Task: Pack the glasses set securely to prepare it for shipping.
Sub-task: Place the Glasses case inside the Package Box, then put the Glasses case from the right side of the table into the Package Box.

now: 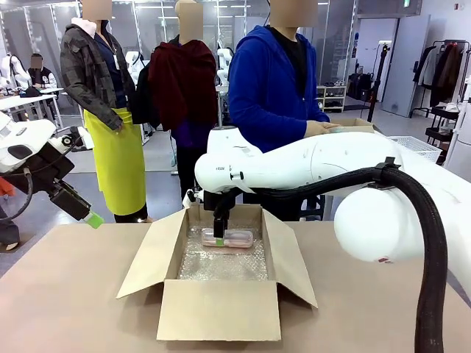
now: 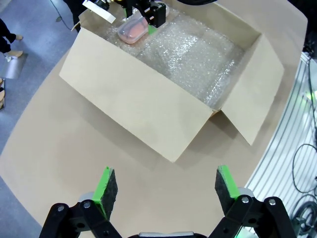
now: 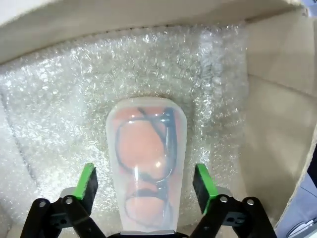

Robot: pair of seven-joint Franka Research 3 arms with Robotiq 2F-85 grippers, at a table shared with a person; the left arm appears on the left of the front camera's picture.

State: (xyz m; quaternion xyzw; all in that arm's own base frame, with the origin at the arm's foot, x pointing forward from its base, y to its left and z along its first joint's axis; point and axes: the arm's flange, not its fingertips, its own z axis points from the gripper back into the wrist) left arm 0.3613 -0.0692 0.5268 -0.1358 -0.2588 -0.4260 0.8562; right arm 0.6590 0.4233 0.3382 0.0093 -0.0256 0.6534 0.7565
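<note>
Pink case (image 3: 146,163) lies flat on the bubble wrap (image 3: 64,99) at the far end of the box (image 1: 221,309), glasses visible through the lid. Right claw (image 3: 143,168) straddles it, pads wide and clear of both sides, holding nothing. Left claw (image 2: 164,171) wide open, empty, off the box's left. My read: one case placed; rest of set, top padding and flaps remain. Tan table (image 1: 66,294) under the box; person in blue (image 1: 268,81) behind it, workshop beyond.
</note>
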